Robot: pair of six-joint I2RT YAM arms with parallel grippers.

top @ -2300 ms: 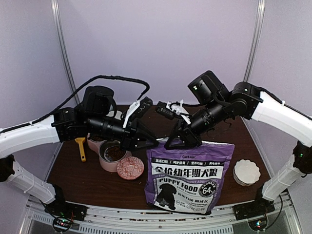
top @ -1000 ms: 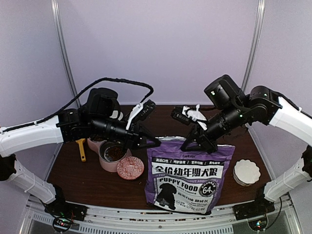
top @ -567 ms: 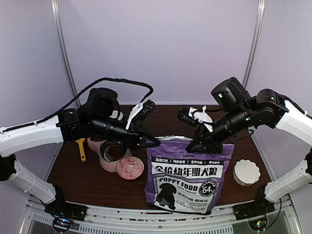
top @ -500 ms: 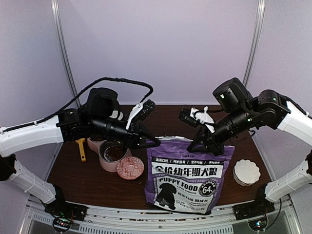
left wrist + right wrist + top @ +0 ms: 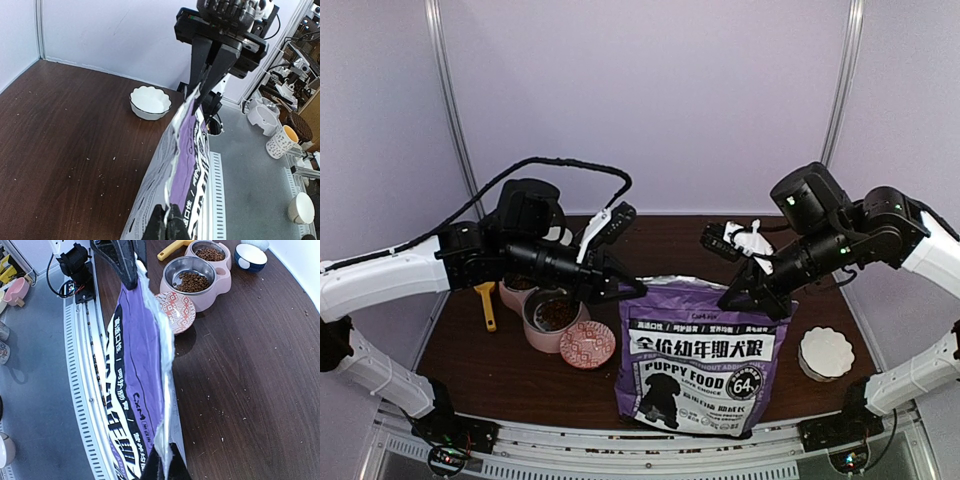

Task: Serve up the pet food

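Kibble (image 5: 192,282) already fills both feeder (image 5: 212,297) bowls. Your left gripper (image 5: 167,226) and right gripper (image 5: 161,465) each pinch the top edge of the purple bag (image 5: 700,350) — likely only closing it remains.

Purple bag (image 5: 705,360) — "PUPPY FOOD", "64"

the mouth of the bag (image 5: 705,355) is pinched flat, so nothing inside it shows. from above, the left arm (image 5: 470,255) hides most of the far bowl of the feeder (image 5: 528,332) and the head of the scoop (image 5: 486,305). the right wrist view's top edge cuts off a white thing (image 5: 260,243), too little to name.
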